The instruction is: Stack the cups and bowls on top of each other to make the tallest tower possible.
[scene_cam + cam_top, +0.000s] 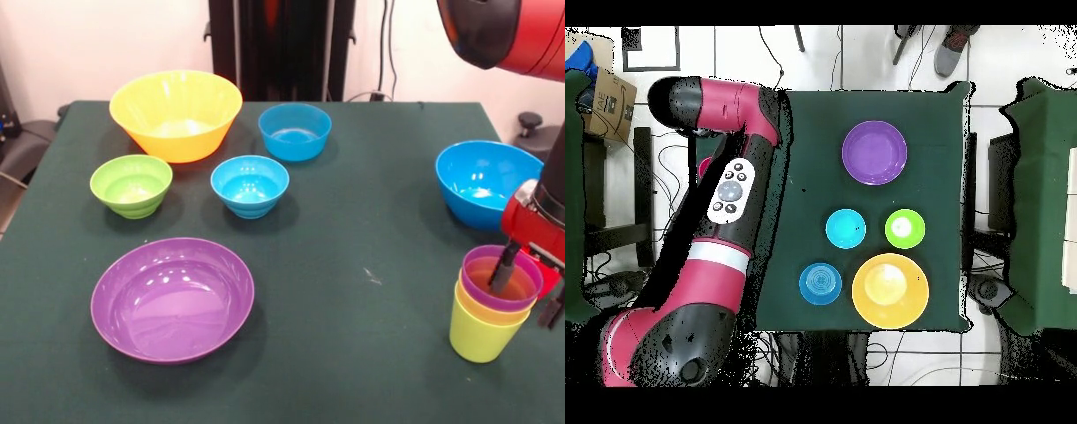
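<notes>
Tower [488, 311] so far is cups only, lower right of the front view: lime green cup [475, 340] at the bottom, yellow cup [484, 311] nested in it, purple cup [500, 278] on top. A patch of red shows just right of the stack behind the gripper; can't tell whether it's the red cup.

Gripper [528, 290] is at the stack, one finger [504, 268] down inside the purple cup, the other outside the rim on the right. Jaws look spread across the cup wall; whether they're actually pinching it I can't tell. In the overhead view the arm covers the stack and the gripper.

All six bowls loose on the table [353, 353], none stacked:
- big yellow-orange bowl [176, 115] upper left
- small blue bowl [295, 132] top centre
- green bowl [131, 185] left
- second small blue bowl [250, 185] centre
- wide purple bowl [172, 299] lower left
- large blue bowl [485, 182] right, just above the tower

Judgement: early. Three cups nested, every bowl left to place
</notes>
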Available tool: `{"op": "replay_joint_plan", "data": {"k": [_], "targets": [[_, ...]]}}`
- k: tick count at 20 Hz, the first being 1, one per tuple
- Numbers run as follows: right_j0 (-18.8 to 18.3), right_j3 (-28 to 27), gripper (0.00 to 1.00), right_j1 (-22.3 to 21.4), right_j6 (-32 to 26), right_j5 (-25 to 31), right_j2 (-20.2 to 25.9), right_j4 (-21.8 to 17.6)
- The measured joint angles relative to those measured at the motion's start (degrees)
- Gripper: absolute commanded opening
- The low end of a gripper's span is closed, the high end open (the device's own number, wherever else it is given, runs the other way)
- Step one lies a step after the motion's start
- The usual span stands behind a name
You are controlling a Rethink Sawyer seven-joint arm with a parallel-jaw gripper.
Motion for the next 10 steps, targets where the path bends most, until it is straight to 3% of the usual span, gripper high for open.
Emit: {"op": "replay_joint_plan", "data": {"k": [10], "targets": [[0.1, -4.9, 1.00, 1.5, 0.0, 7.8, -7.3, -1.7]]}}
